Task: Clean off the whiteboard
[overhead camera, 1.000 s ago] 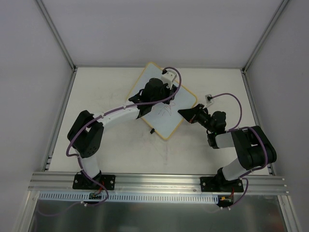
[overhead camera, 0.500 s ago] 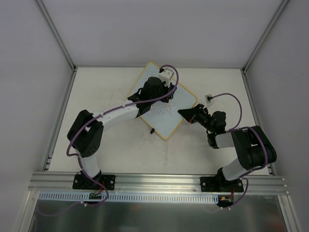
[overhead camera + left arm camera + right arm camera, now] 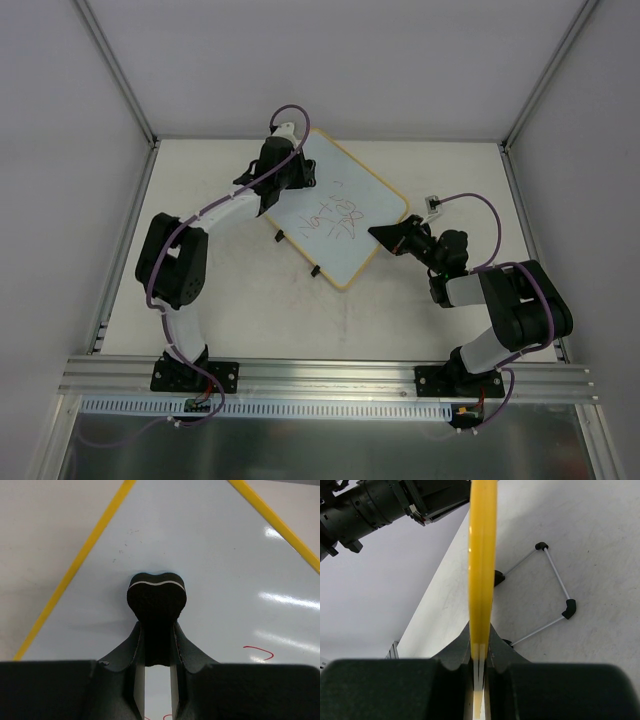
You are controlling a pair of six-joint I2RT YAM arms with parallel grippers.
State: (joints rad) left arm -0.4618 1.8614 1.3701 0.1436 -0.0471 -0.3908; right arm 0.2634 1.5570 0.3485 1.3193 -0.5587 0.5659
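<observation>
The whiteboard [image 3: 335, 215] lies tilted like a diamond on the table, with red scribbles in its middle and two black clips on its near-left edge. My left gripper [image 3: 300, 170] is over the board's far-left corner, shut on a small black eraser [image 3: 157, 596] that presses on the pale board face [image 3: 215, 565]. My right gripper [image 3: 382, 236] is shut on the board's yellow rim [image 3: 482, 565] at its right side, seen edge-on in the right wrist view.
A thin wire stand [image 3: 547, 597] with black corner pieces shows under the board in the right wrist view. Grey enclosure walls and a metal frame ring the table [image 3: 220, 300]. An aluminium rail [image 3: 330, 375] runs along the near edge.
My left gripper has swept with the eraser from the board's middle to its far-left corner, uncovering the red scribbles. The right gripper and the board have not moved.
</observation>
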